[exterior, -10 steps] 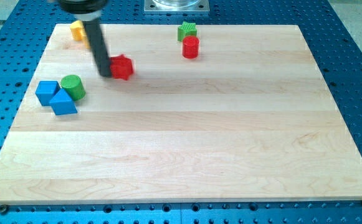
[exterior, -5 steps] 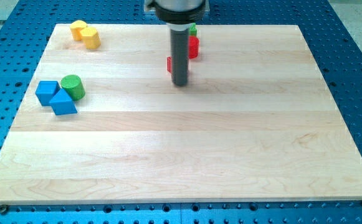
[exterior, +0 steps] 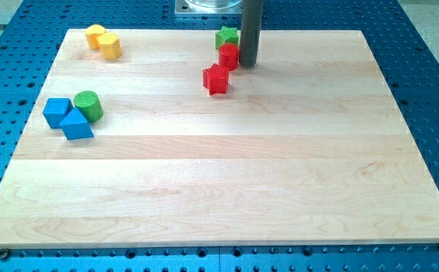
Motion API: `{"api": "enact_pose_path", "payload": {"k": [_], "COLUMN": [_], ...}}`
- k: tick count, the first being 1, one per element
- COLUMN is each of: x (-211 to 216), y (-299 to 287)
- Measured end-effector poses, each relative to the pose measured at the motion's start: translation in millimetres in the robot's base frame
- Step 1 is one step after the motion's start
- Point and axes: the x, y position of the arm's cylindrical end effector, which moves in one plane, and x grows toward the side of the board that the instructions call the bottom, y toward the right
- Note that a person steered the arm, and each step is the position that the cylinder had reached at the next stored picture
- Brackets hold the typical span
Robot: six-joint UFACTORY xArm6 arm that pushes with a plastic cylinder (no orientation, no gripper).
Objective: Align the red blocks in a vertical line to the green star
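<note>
The green star sits near the board's top edge, centre. A red cylinder stands right below it, touching or nearly so. A red star-like block lies below and slightly left of the cylinder. My tip rests on the board just right of the red cylinder, close against it. The rod rises straight up out of the view's top.
Two yellow blocks sit at the top left. A blue cube, a blue triangle and a green cylinder cluster at the left. The wooden board lies on a blue perforated table.
The red star block was pushed right from the left-centre to below the red cylinder. My tip then moved up and right, to the right side of the red cylinder.
</note>
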Motion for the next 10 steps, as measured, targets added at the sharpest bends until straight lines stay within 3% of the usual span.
{"api": "enact_pose_path", "payload": {"k": [2,3,6,7,8,9,10], "x": [64,91,77,97,105,73,73], "y": [33,-31,-33,-43,-151,-138,-87]}}
